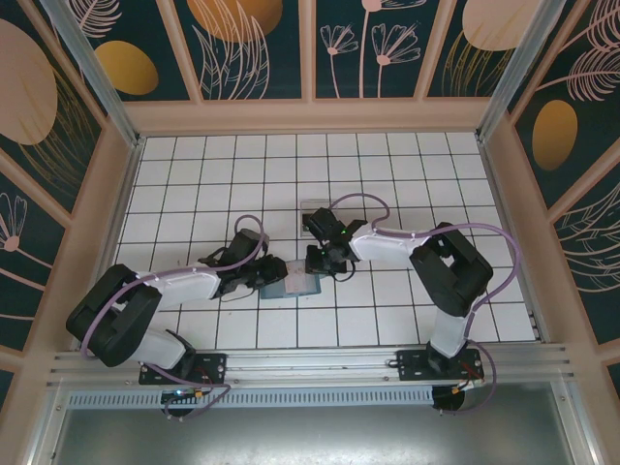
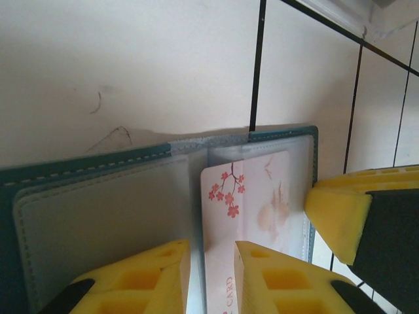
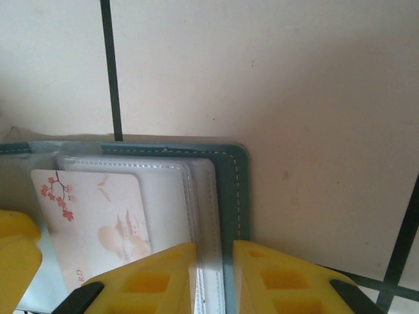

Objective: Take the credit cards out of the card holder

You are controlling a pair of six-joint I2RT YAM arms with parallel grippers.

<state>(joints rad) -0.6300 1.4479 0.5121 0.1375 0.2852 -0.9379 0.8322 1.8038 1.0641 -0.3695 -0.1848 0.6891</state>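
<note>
Teal outside and greyer blue within, the card holder (image 1: 291,284) lies opened flat on the white-tiled tabletop (image 1: 407,165), near the front middle and between the two arms. A pale credit card (image 2: 252,190) printed with a red blossom sprig rests on its right half, among the clear sleeves (image 3: 170,196). Whether it is inside a sleeve or partly drawn out cannot be told. The left end effector (image 2: 213,252) stands narrow, its yellow fingers (image 2: 144,281) set down either side of the card's long edge, and the pictures do not settle whether it pinches the card. The right end effector (image 3: 213,252) is just as narrow, astride the holder's stitched outer edge, and its grip is equally unclear. The card is likely light, thin, stiff and slick, so it should slide freely once it clears the plastic. The sleeves look soft and may cling to it. The holder is probably light enough to drag along the tiles unless pinned. The best hold looks to be across the card's exposed end, pulling along the line of the slot while the stitched edge is held down.
</note>
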